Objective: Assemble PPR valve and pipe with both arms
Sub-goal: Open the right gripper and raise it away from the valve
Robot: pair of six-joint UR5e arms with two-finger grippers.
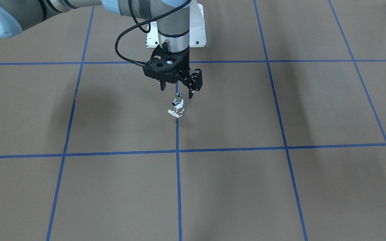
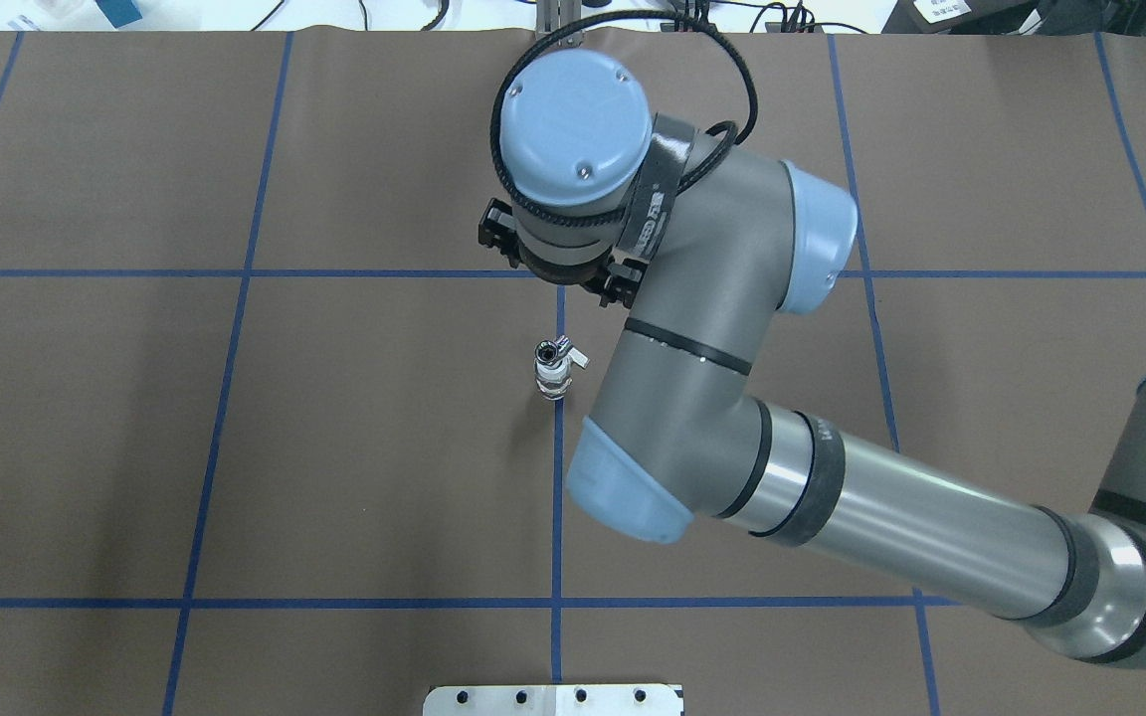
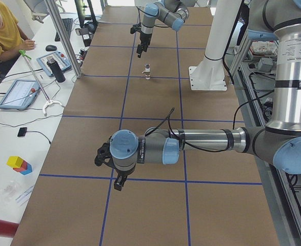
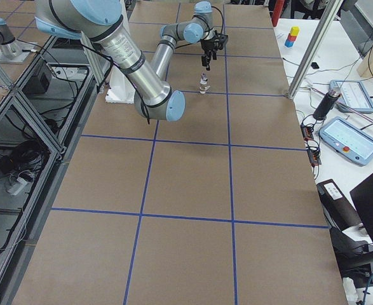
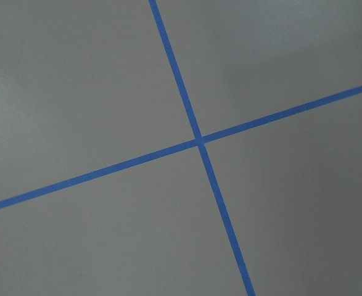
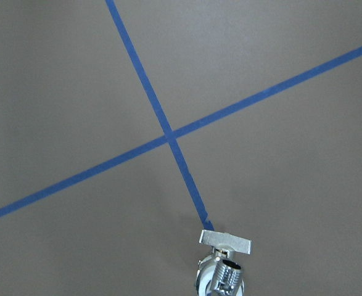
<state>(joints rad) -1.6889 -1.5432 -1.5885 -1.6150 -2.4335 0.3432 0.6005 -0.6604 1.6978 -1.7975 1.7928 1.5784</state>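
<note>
One PPR valve point(image 1: 179, 110), one pipe point(image 1: 178, 99) atop it, two arms point(image 3: 206, 139)

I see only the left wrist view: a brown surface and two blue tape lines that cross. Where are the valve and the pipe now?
Observer: The PPR valve stands upright on a blue tape line, the pipe on top of it.
Operator: Does a pincer hold them?
Observer: No. The right pincer hangs open above them, touching neither.
Operator: And my left pincer?
Observer: The left pincer hovers over a crossing far from them, open.
</note>
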